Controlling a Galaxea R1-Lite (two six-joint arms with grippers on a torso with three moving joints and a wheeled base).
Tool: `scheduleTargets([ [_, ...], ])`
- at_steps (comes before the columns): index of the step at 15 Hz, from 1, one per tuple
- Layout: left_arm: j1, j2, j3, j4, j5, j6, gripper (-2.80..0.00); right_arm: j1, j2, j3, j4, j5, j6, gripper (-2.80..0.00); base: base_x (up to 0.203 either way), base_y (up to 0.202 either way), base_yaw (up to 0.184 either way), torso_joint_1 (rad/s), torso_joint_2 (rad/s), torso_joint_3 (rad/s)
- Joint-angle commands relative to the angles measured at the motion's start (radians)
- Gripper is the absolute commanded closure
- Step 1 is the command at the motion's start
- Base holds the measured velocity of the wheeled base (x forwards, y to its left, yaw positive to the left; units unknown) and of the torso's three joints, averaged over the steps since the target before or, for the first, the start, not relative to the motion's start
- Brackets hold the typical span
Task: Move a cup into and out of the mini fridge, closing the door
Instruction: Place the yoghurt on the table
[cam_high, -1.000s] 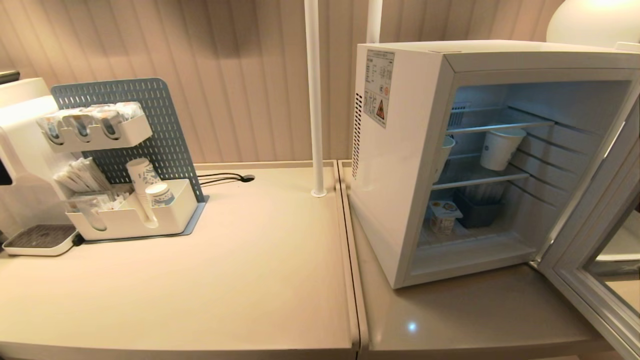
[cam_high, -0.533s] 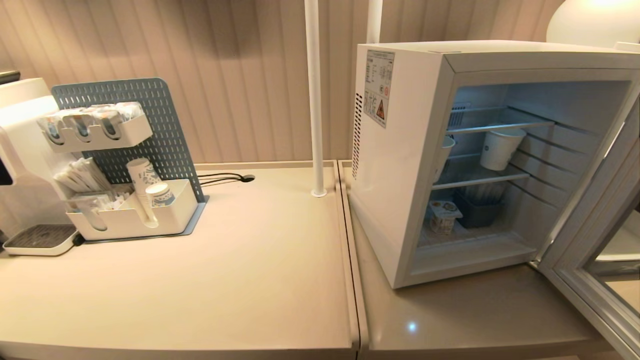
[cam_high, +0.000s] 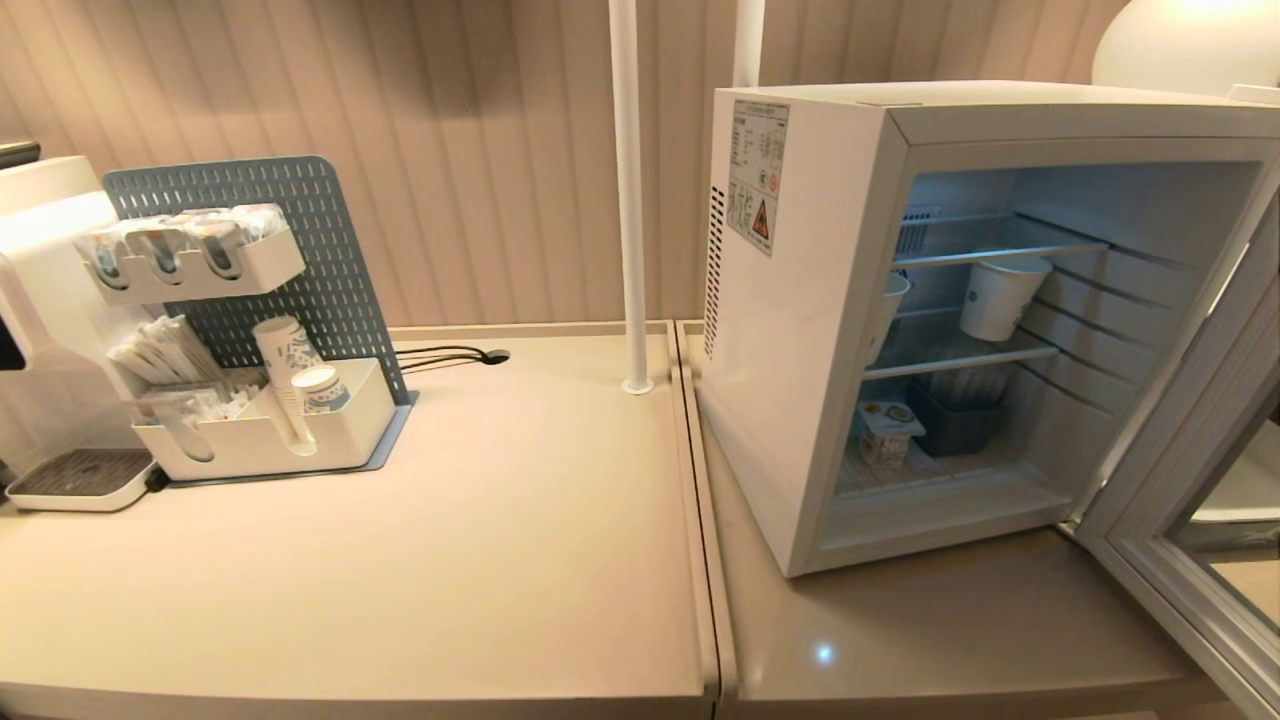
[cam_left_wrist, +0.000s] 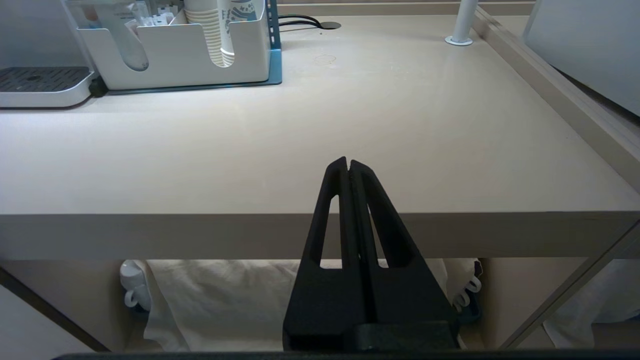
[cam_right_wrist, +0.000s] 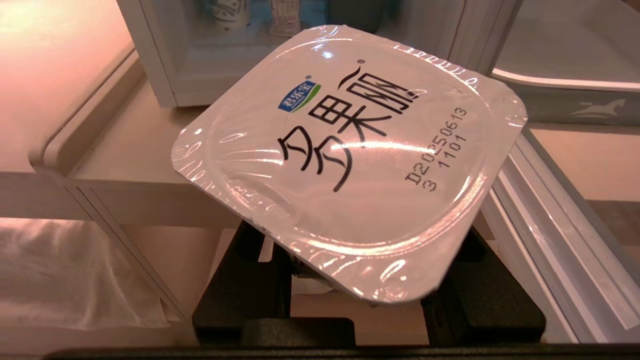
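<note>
- I have the right end effector (cam_right_wrist: 350, 280) pinching a sealed square cup (cam_right_wrist: 350, 160) with a foil lid printed in black characters and a date code; it hangs just in front of the mini fridge (cam_high: 800, 330), below the desk (cam_high: 400, 560) edge.
- The mini fridge stands on the desk with the door (cam_high: 1190, 520) swung wide open on the fridge's right.
- Inside the fridge I see a white paper cup (cam_high: 1000, 295) on the middle wire shelf, and a small carton (cam_high: 888, 430) beside a dark bin (cam_high: 955, 420) on the floor of the fridge.
- My left end effector (cam_left_wrist: 348, 167) has its fingers pressed together, empty, parked at the desk's front edge, well to the left of the fridge.
- A cup organiser (cam_high: 260, 420) and a water dispenser (cam_high: 40, 300) sit far left of the fridge.
</note>
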Motion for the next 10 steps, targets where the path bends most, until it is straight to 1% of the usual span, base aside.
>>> scheduleTargets([
  [1,0.0,0.001,0.0,0.0,0.0,-0.001,0.0,0.0,0.001,0.0,0.001,0.0,0.004,0.0,0.0,0.0,0.0,0.0,0.0,0.0],
  [6,0.0,0.002,-0.001,0.0,0.0,-0.001,0.0,0.0,0.0,0.0,0.001,0.0,0.004,0.0,0.0,0.0,0.0,0.0,0.0,0.0],
  [7,0.0,0.002,-0.002,0.0,0.0,-0.001,0.0,0.0,0.0,0.0,0.001,0.0,0.004,0.0,-0.054,0.0,-0.003,0.027,0.0,0.002],
  [10,0.0,0.002,0.0,0.0,0.0,-0.001,0.0,0.0,0.002,0.0,0.001,0.0,0.004,0.0,-0.153,0.0,-0.002,0.004,0.0,0.003],
])
